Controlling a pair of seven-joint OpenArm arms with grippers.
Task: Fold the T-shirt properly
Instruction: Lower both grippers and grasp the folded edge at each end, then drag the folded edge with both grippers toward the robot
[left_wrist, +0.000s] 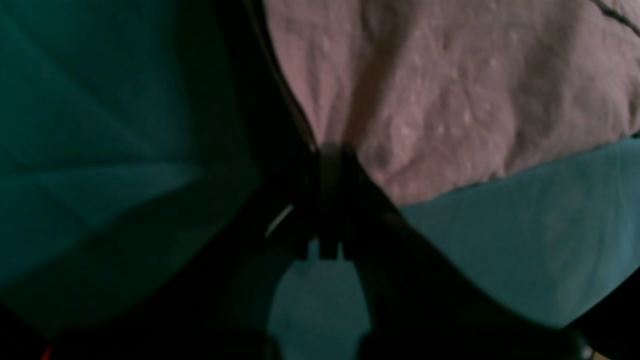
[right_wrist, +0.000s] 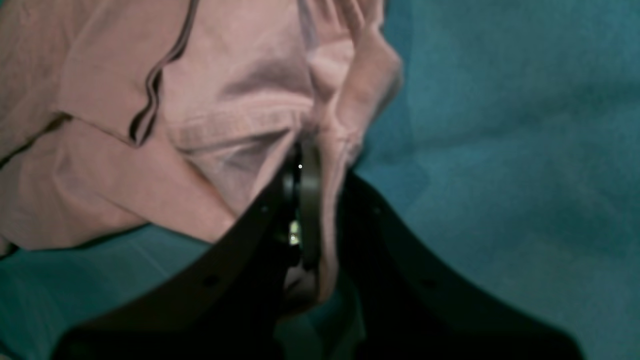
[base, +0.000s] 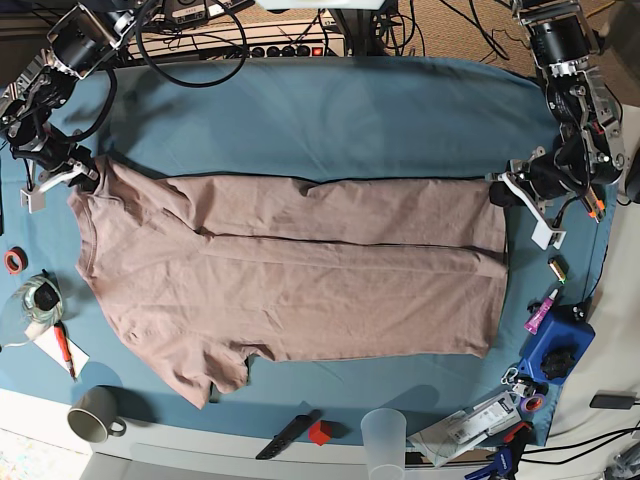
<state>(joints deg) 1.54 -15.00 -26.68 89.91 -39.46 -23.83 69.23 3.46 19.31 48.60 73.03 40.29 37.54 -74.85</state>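
Observation:
The mauve T-shirt (base: 290, 270) lies spread across the teal cloth (base: 330, 120), collar end at the left, hem at the right, with its far strip folded over towards the near side. My left gripper (base: 503, 191) is at the shirt's far right corner. In the left wrist view the left gripper (left_wrist: 330, 157) is shut on the T-shirt's edge (left_wrist: 450, 100). My right gripper (base: 86, 173) is at the far left corner. In the right wrist view the right gripper (right_wrist: 322, 165) is shut on bunched T-shirt fabric (right_wrist: 240, 100).
A grey mug (base: 95, 412), a clear cup (base: 384, 432), a black tool (base: 285, 436) and a red block (base: 319, 432) sit along the near edge. A red tape roll (base: 13, 261) and screwdriver (base: 62, 347) lie left. A blue box (base: 558, 350) stands right.

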